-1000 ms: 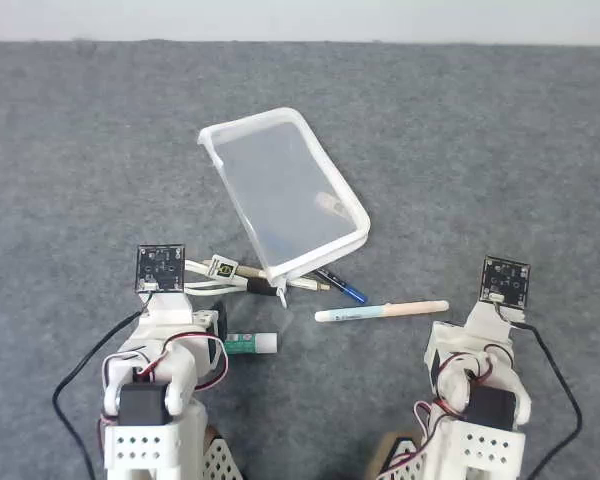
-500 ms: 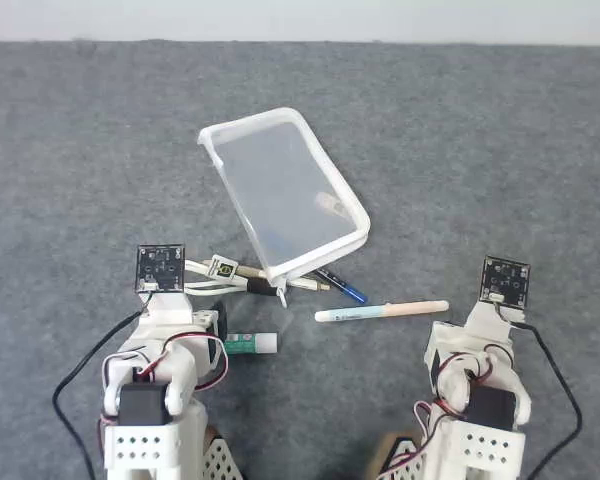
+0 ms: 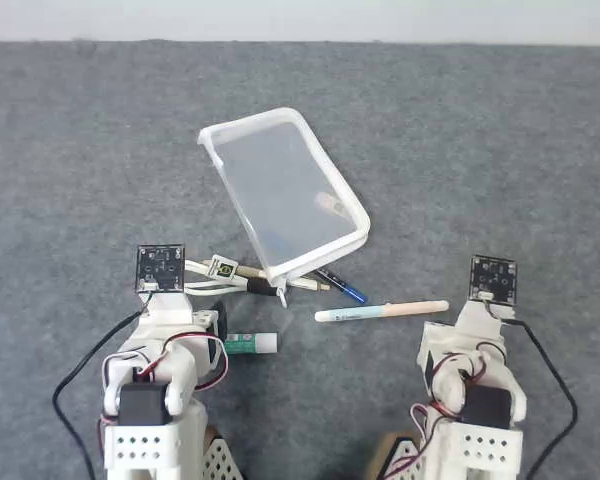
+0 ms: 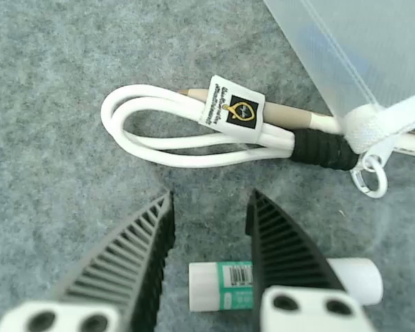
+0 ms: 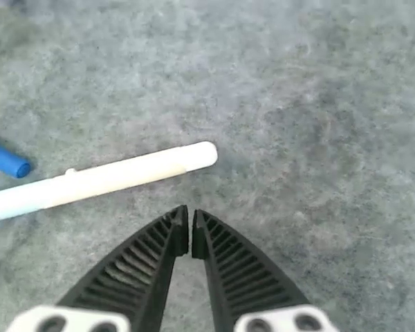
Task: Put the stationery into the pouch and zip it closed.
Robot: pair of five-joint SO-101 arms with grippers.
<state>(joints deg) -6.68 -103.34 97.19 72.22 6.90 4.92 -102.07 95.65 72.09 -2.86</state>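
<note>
A clear pouch (image 3: 285, 195) with a white zip edge lies tilted in the middle of the grey mat, a small item inside it. At its near corner lie a coiled white cable (image 4: 194, 131) with a label, a pencil (image 3: 242, 270) and a blue pen (image 3: 342, 286). A white pen (image 3: 382, 311) rests to the right, its tip close in front of my right gripper (image 5: 190, 214), which is shut and empty. A glue stick (image 3: 251, 343) lies by my left gripper (image 4: 207, 207), which is open above the mat just short of the cable. The pouch's zip pull (image 4: 371, 174) hangs at its corner.
Grey felt mat (image 3: 480, 150) covers the table, with open room to the right and far side of the pouch. Both arm bases (image 3: 150, 420) stand at the near edge.
The right arm has shifted slightly to the left and forward. The left arm and the objects have not moved.
</note>
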